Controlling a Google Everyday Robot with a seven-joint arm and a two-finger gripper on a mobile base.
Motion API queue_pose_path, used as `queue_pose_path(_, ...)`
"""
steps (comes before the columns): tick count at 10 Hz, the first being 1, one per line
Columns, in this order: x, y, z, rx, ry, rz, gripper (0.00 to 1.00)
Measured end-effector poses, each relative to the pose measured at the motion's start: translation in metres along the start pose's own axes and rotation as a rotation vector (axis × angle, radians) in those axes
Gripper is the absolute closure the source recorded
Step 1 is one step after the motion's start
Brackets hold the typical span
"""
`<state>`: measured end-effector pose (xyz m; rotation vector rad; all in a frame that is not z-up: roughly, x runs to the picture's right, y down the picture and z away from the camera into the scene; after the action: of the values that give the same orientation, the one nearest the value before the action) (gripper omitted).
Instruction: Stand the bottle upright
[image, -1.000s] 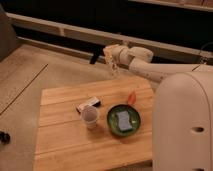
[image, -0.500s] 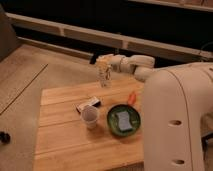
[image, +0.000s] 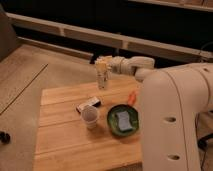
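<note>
The bottle (image: 103, 76) is a slim cream-white one with a printed label. It hangs upright over the far edge of the wooden table (image: 65, 135), its bottom well clear of the boards. My gripper (image: 103, 62) reaches in from the right and is shut on the bottle's top end. The arm's white forearm (image: 131, 65) runs back to the right behind it.
A translucent cup (image: 90, 118) stands mid-table, with a flat black-and-white box (image: 88, 104) just behind it. A green bowl (image: 123, 122) holding a grey-blue sponge sits to the right. A small orange object (image: 132, 96) lies by the robot's white body (image: 175, 120).
The gripper has carried the bottle left and downward, from above the table's far right side to its far edge. The bottle now hangs upright well clear of the boards.
</note>
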<state>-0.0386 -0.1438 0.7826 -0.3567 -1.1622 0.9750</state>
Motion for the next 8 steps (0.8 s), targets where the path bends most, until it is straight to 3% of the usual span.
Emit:
queue_pose_path(2, 0.008, 0.002, 0.0, -0.082, -0.002, 0.013, 1.0)
queue_pose_path(6, 0.028, -0.006, -0.01, -0.18, 0.078, 0.032, 1.0)
queue_pose_path(8, 0.029, -0.013, -0.022, -0.218, 0.082, 0.038, 1.0)
